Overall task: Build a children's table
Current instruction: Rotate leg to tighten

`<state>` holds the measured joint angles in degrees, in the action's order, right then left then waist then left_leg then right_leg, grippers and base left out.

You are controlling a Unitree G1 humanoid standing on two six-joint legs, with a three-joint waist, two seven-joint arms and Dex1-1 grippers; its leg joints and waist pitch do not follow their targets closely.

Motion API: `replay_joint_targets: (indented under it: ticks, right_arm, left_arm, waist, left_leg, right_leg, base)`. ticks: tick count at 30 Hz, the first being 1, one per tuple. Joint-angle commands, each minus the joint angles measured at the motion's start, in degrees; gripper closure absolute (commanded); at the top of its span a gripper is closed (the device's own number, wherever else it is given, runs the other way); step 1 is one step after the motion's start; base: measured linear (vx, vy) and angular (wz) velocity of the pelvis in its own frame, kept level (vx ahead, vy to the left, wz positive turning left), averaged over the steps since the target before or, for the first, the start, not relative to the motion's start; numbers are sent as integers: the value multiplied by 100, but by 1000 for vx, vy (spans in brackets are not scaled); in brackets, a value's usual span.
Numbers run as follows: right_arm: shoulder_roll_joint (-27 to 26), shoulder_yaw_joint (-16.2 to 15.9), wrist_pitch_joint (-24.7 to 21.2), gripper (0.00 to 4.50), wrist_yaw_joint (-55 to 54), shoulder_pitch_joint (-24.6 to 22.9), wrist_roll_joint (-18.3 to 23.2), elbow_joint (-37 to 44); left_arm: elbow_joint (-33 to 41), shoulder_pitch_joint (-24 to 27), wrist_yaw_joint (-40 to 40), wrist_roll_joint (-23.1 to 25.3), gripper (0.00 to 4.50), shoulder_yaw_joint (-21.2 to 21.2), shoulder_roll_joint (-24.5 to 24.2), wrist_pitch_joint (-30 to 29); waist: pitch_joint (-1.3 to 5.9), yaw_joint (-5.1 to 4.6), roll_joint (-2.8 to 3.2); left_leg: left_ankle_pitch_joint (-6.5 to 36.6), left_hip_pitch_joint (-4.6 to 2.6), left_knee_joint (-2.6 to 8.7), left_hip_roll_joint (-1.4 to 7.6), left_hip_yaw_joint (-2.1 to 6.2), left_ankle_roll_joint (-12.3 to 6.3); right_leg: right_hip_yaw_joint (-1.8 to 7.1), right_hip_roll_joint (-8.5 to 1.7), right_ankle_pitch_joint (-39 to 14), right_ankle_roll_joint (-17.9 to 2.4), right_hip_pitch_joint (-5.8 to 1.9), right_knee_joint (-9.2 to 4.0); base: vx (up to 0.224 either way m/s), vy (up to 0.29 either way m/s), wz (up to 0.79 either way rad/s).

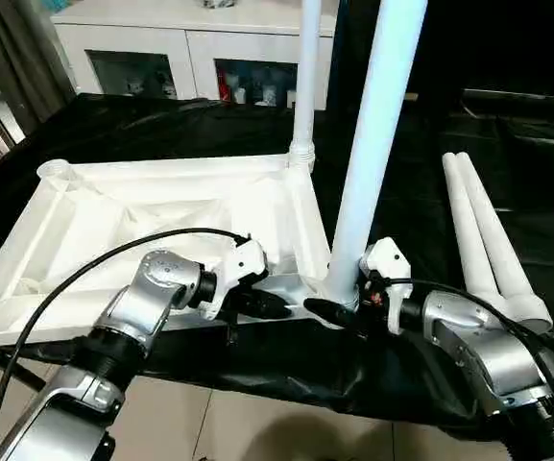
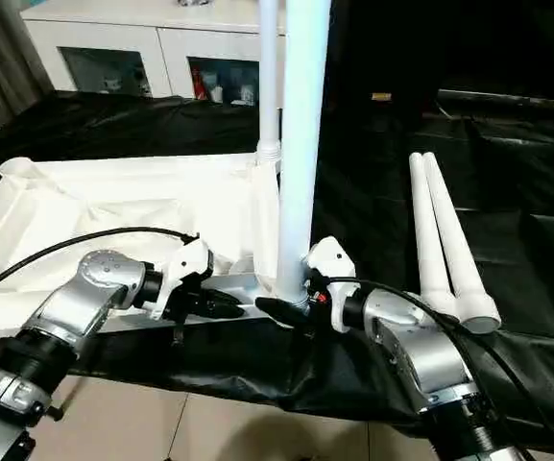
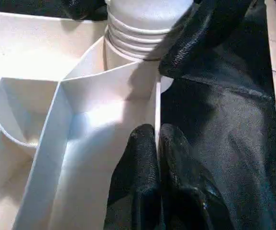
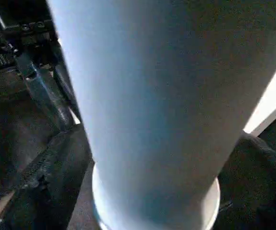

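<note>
Right now the near leg [image 1: 373, 144] stands upright in the corner socket of the upturned top [image 1: 161, 216], its long axis vertical, between the wide-spread fingers of the right gripper [image 1: 339, 309]. Left gripper [image 1: 275, 307], fingers pinched together, sits at the top's near rim beside it; two spare legs [image 1: 488, 240] lie nearer the right arm.

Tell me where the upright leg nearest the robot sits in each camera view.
Left eye view: near leg rises right of centre.
Right eye view: near leg stands at centre.
Left wrist view: its ribbed base, top centre.
Right wrist view: near leg close up, across the middle.
Shared landmark: the tabletop corner holding it.
</note>
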<state>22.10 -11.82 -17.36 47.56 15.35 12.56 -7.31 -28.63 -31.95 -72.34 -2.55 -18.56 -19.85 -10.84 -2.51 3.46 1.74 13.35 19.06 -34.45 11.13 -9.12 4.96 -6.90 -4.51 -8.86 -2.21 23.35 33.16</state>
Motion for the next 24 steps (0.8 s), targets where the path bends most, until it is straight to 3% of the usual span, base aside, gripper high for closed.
replay_joint_targets:
  ticks: [1, 8, 15, 18, 20, 21, 23, 24]
  right_arm:
    - [-55, -56, -53, 83, -36, 63, -93, -31]
    - [-64, -84, 44, 148, -108, 41, -193, -103]
    - [-246, 48, 80, 174, -528, -10, -272, -252]
    - [-764, 401, 102, 177, -1525, 0, -360, -623]
    - [-911, 486, 109, 177, -1821, 0, -396, -722]
    - [-1137, 633, 57, 178, -2256, 22, -397, -871]
    - [-1440, 777, 66, 178, -2980, 91, -520, -1113]
    - [-1704, 879, 76, 178, -3562, 185, -603, -1339]
  left_arm:
    - [249, -64, -194, -313, 450, 117, 52, 38]
    - [219, -71, -160, -295, 450, 134, 32, 14]
    - [79, -127, 150, -222, 450, 196, 163, 21]
    - [-478, -394, 1134, 31, 450, 357, 487, 38]
    - [-650, -474, 1436, 94, 450, 410, 587, 36]
    - [-920, -611, 1798, 144, 450, 472, 745, 60]
    - [-1371, -868, 2534, 180, 450, 619, 1063, 51]
    - [-1735, -1095, 3192, 232, 450, 702, 1338, 61]
  waist:
    - [358, -8, -91]
    - [356, -12, -75]
    - [359, -31, -70]
    - [365, -68, -55]
    - [373, -59, -77]
    - [381, -54, -54]
    - [376, -63, -66]
    - [369, -64, -38]
  left_leg:
    - [265, 99, 393, 177, 0, -551]
    - [316, 91, 397, 172, 1, -505]
    - [280, 101, 393, 165, 0, -487]
    - [251, 104, 383, 152, -8, -454]
    - [226, 96, 386, 133, -5, -375]
    - [187, 92, 389, 142, 5, -362]
    - [160, 100, 379, 107, -14, -387]
    - [191, 76, 376, 101, -20, -344]
  right_leg:
    - [347, -406, -1539, -870, -400, -347]
    - [343, -408, -1708, -783, -398, -370]
    - [342, -399, -1578, -837, -401, -358]
    - [342, -390, -1552, -847, -379, -368]
    - [333, -398, -1626, -808, -403, -384]
    - [340, -397, -1557, -805, -415, -357]
    - [339, -383, -1558, -765, -401, -385]
    - [333, -386, -1684, -755, -384, -416]
  base:
    - [0, 0, 0]
    - [0, 0, 0]
    - [0, 0, 0]
    - [0, 0, 0]
    - [0, 0, 0]
    - [0, 0, 0]
    - [0, 0, 0]
    - [0, 0, 0]
